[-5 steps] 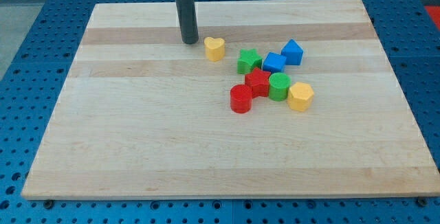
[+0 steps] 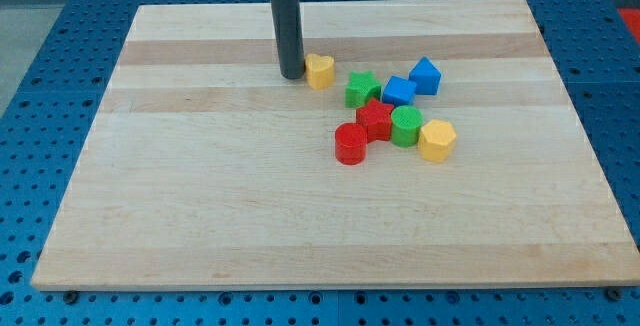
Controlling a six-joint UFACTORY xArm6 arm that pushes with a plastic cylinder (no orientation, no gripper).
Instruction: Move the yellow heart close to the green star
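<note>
The yellow heart [image 2: 320,70] lies on the wooden board [image 2: 200,186] above the middle, a short gap to the left of the green star [image 2: 362,90]. My tip [image 2: 292,74] stands right against the heart's left side. The dark rod rises from it to the view's top.
To the star's right lie a blue block [image 2: 399,91] and a blue triangular block [image 2: 425,75]. Below the star sit a red star [image 2: 375,118], a red cylinder [image 2: 351,144], a green cylinder [image 2: 406,126] and a yellow hexagonal block [image 2: 437,140].
My tip has moved right and slightly down, reaching the yellow heart. The heart has shifted a little to the right, toward the green star.
</note>
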